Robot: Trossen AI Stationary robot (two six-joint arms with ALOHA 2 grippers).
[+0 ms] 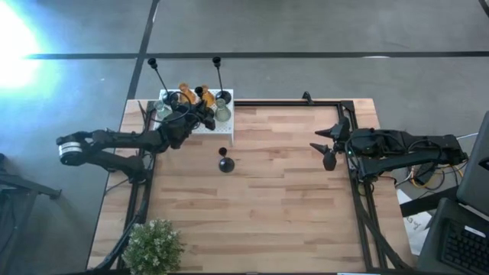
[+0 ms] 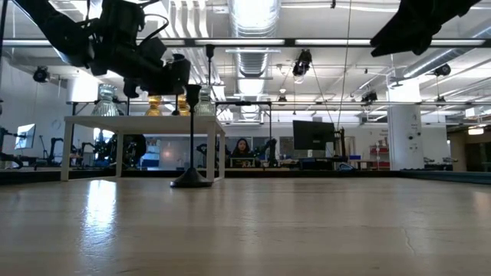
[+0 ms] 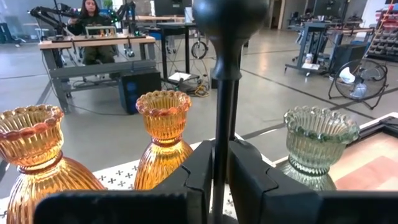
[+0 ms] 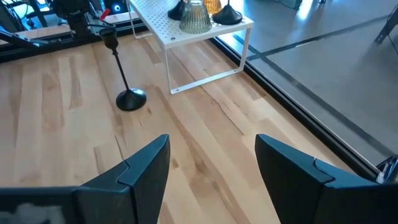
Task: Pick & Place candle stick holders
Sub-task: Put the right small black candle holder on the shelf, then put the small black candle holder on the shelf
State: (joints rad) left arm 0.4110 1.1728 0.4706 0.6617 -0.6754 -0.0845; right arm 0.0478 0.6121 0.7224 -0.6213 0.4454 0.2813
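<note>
black candle stick holder [image 3: 225, 93] | left gripper [image 3: 221, 171] pinched its stem over white shelf [image 4: 186, 34] | step: placing | next: release, retract | right gripper [image 4: 211, 165] idle, part open

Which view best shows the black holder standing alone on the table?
Right wrist view: black holder whole, base to tip. High view: mostly its base. Low view: dark silhouette against the white rack. Left wrist: not seen.

No readable text, label, brand, number or sign found in any view. White stand [image 4: 186, 25] showed only punched cross-shaped holes, no lettering. One monitor in far room appeared dark, another lit; print on far shelves and benches too small to read.
</note>
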